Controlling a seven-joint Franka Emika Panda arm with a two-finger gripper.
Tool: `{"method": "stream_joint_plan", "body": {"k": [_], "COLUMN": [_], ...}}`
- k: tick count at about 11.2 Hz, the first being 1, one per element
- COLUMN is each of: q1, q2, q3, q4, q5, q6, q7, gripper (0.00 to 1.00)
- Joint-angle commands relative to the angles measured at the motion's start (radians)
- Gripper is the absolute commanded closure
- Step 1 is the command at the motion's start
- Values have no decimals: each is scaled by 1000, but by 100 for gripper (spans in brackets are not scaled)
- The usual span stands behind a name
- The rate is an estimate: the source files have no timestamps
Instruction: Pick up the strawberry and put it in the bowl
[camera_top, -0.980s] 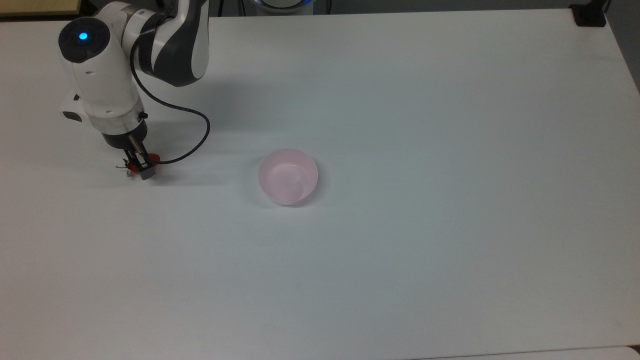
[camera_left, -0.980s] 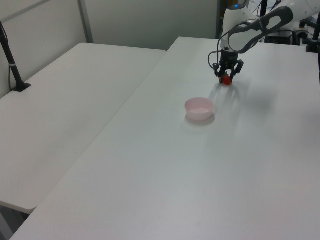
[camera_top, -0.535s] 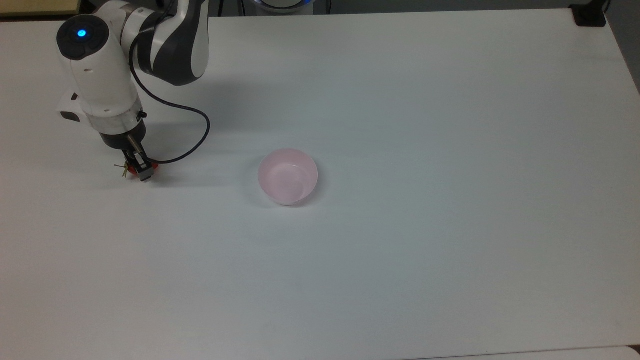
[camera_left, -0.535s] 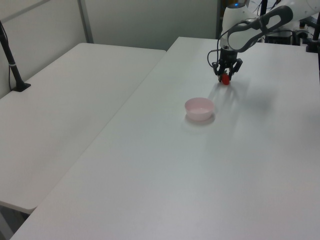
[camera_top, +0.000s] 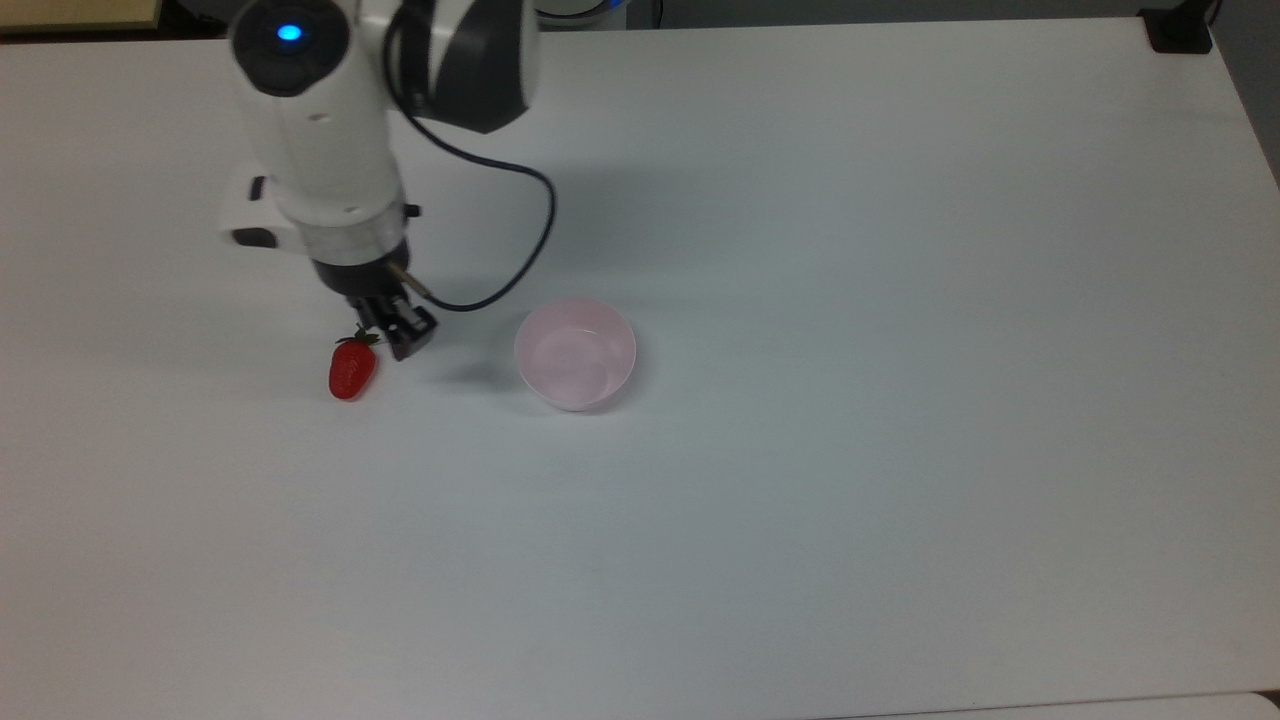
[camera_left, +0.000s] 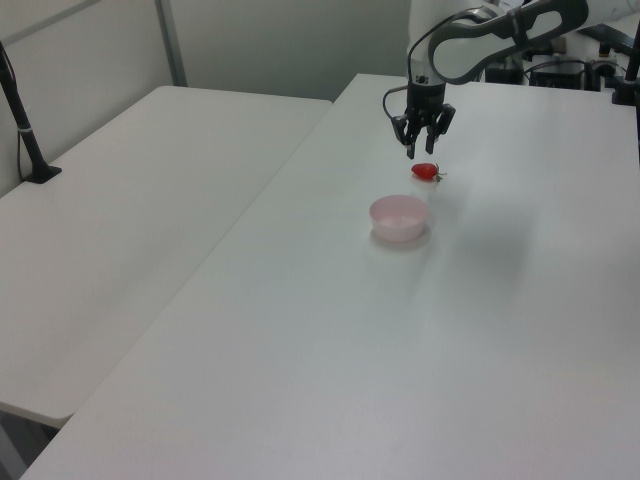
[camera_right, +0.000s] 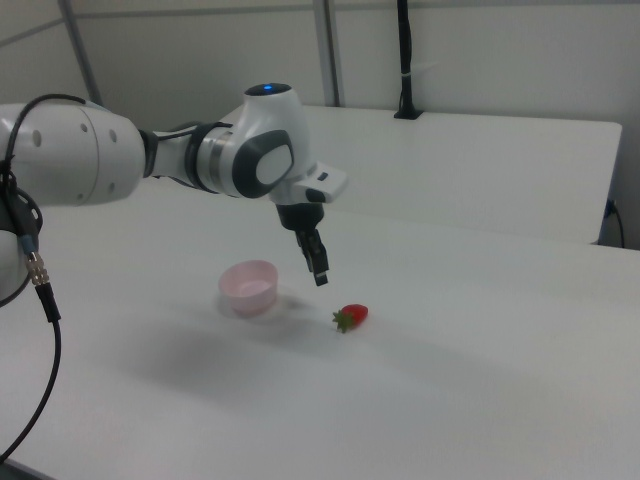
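The strawberry (camera_top: 352, 369) lies on its side on the white surface (camera_top: 900, 400), free of the tool (camera_top: 398, 328), with its green stem end pointing toward the tool in the top view. In the right view the strawberry (camera_right: 352, 316) rests flat on the surface, with the tool (camera_right: 318, 266) hanging in the air above and to the right view's left of it, plainly clear of both the fruit and the surface. The left view shows the tool (camera_left: 421, 138) with its two fingers spread apart and nothing between them, so it holds nothing.

The bowl (camera_top: 575, 353) stands upright on the surface, to the top view's right of the strawberry and a little apart from it, with the tool between them as the top view shows it. Its inside looks empty, though the pale translucent plastic makes that a touch hard to be sure of from above; the right view of the bowl (camera_right: 248, 286) shows no red inside either.

So, as things lie, none of the task counts as done: the strawberry is not gripped, not lifted and not in the bowl. What is left, by my judgement, is the whole job: bring the tool down over the fruit, close on it across its narrow width, lift, carry it the short way to the bowl and let go above the opening.
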Motion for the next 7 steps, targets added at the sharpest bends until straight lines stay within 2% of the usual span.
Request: {"method": "stream_joint_plan", "body": {"k": [1, 3, 4, 6, 7], "q1": [21, -19, -46, -80, -95], "q2": [-6, -6, -4, 34, 57], "q3": [-16, -17, -17, -20, -22], "q4": [-9, -9, -9, -9, -7], "q5": [-1, 3, 12, 14, 11], "q6": [-35, -32, -29, -24, -12], "q7": [-39, -170, -265, -416, -441], "gripper": [42, 33, 20, 0, 0]}}
